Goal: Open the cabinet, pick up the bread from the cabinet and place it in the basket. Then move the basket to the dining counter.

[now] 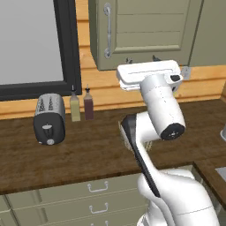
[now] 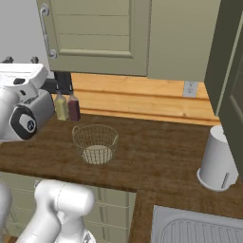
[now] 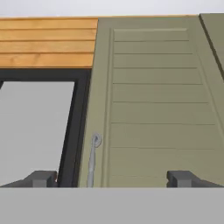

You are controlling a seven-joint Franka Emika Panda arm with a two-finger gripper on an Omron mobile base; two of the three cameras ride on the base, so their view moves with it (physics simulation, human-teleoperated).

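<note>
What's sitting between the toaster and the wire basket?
In the left base view, two bottles, a yellowish bottle and a dark brown bottle, stand against the wall between the toaster and the basket.

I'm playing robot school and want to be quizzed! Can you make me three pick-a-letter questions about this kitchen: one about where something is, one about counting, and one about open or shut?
1. Where is the basket?
A. on the wooden counter
B. inside the cabinet
C. on top of the toaster

2. How many bottles stand beside the toaster?
A. one
B. two
C. four

3. How is the cabinet door?
A. wide open
B. missing
C. shut

Answers:
1. A, the basket sits on the wooden counter, right of the bottles.
2. B, a yellowish bottle and a dark bottle stand side by side.
3. C, the door lies flat and closed, with the open gripper facing it.
</note>
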